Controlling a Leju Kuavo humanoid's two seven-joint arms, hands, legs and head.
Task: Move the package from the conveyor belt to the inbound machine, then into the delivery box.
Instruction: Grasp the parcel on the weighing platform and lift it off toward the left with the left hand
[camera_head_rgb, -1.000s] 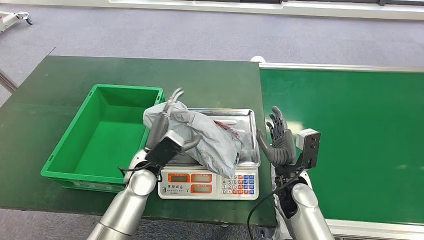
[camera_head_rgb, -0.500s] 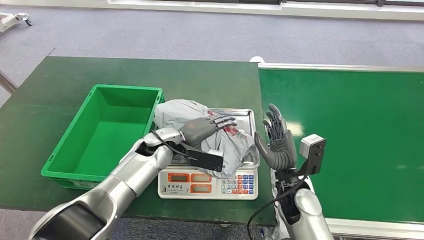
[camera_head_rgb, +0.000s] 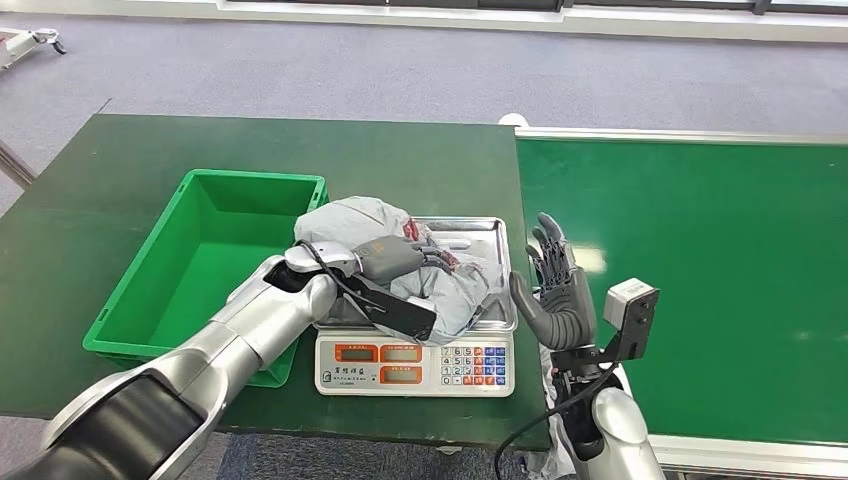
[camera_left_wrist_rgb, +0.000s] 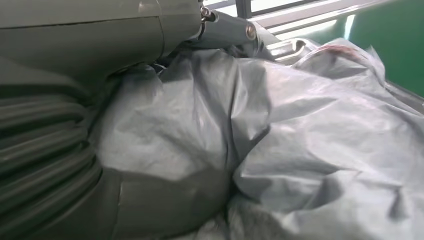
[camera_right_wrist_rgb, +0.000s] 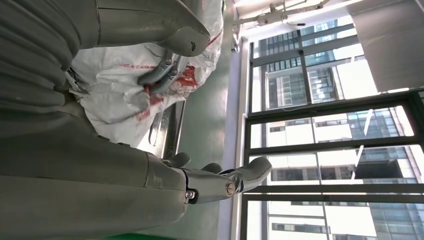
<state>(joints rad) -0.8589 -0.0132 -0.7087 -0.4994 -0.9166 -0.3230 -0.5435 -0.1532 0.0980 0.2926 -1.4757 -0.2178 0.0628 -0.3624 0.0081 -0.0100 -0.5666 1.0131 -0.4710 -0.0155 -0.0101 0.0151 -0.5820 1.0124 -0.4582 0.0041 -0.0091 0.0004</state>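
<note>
**Lifting the package off the scale toward the box**

The grey package (camera_head_rgb: 440, 275) lies slumped on the steel tray of the inbound machine (camera_head_rgb: 415, 365), one edge drooping toward the green delivery box (camera_head_rgb: 130, 300). The left hand (camera_head_rgb: 395, 258) rests on top of it; its fingers have closed on the plastic. It should gather a firm fold before lifting, then clear the box wall. The right hand (camera_head_rgb: 556, 290) stands beside the tray, fingers spread, holding nothing. Count: one package, one scale, one box, one conveyor belt (camera_head_rgb: 700, 270), one green table (camera_head_rgb: 120, 150)
</note>
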